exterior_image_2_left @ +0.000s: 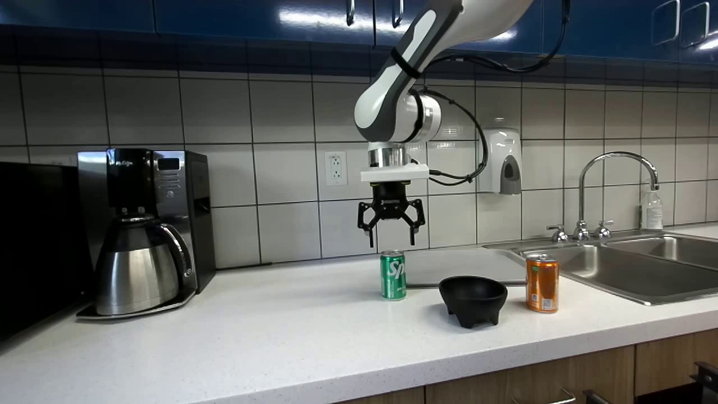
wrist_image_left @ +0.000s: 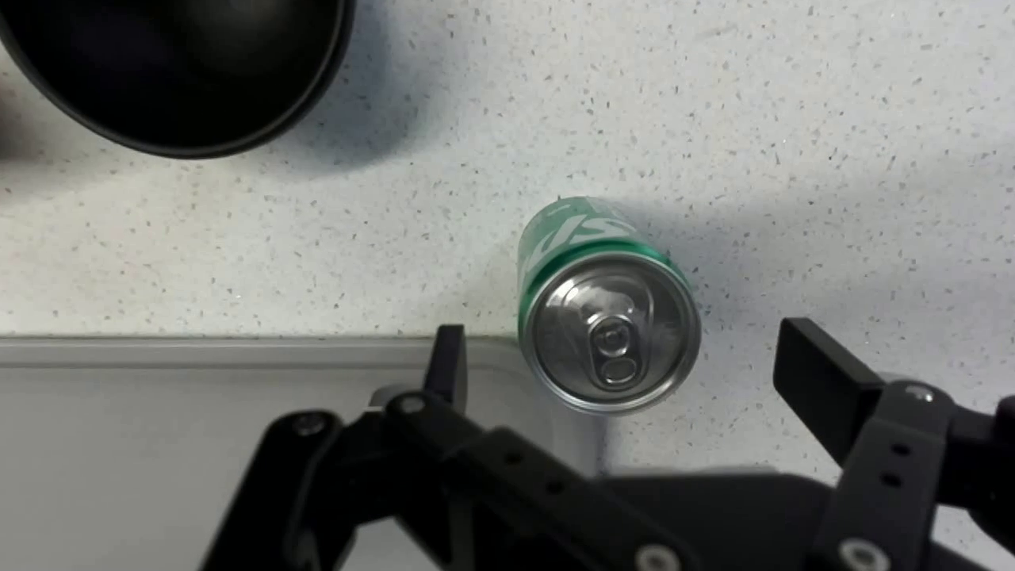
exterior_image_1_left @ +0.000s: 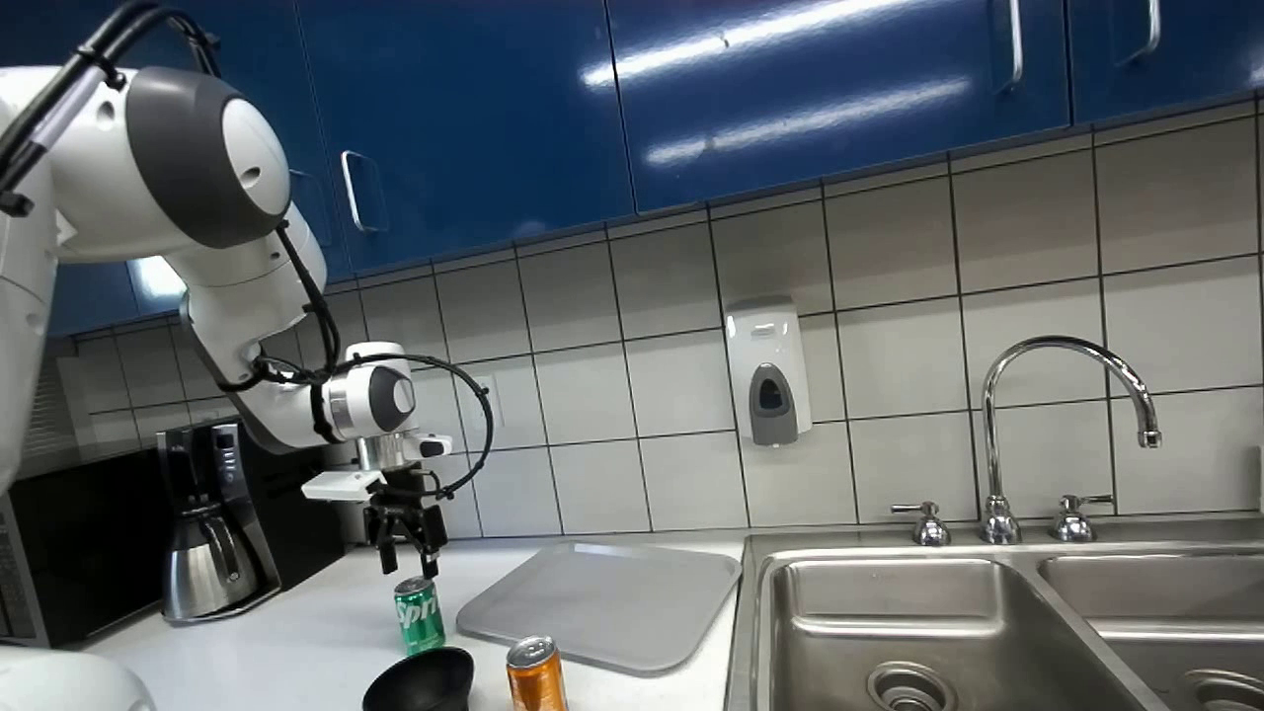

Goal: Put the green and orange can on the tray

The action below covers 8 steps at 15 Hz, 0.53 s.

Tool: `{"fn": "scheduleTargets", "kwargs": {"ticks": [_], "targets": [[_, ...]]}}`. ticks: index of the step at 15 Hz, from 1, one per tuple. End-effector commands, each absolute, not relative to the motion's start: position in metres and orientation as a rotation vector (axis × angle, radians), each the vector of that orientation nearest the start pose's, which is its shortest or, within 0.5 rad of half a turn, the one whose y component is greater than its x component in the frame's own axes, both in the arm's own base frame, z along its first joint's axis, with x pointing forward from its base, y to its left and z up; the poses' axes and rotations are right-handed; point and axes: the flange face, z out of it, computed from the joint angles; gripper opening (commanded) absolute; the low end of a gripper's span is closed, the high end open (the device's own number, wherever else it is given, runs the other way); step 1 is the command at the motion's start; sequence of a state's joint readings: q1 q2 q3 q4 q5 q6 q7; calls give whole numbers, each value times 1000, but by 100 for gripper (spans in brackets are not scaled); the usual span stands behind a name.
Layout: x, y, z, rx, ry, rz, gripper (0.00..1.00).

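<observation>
The green can stands upright on the white counter beside the tray's corner; it also shows in an exterior view and from above in the wrist view. The orange can stands upright near the tray's front edge, also in an exterior view; it is out of the wrist view. The pale grey tray lies flat, with no can on it; part shows in the wrist view. My gripper is open and empty, pointing down just above the green can, its fingers apart on either side in the wrist view.
A low black round dish stands between the two cans, in front of the tray. Steel sink basins and a faucet are beside the tray. A coffee maker stands at the far end of the counter. Blue cabinets hang above.
</observation>
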State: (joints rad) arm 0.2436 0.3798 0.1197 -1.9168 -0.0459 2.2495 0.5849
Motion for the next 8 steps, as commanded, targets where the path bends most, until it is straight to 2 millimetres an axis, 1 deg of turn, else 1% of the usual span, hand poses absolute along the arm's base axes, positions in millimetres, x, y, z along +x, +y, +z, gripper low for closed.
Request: {"fn": "scheduleTargets", "kwargs": {"ticks": [1, 5, 8], "targets": [[589, 221, 291, -3160, 285, 100, 100], [586, 223, 285, -3164, 283, 119, 100], [585, 218, 282, -3174, 283, 127, 100]]}}
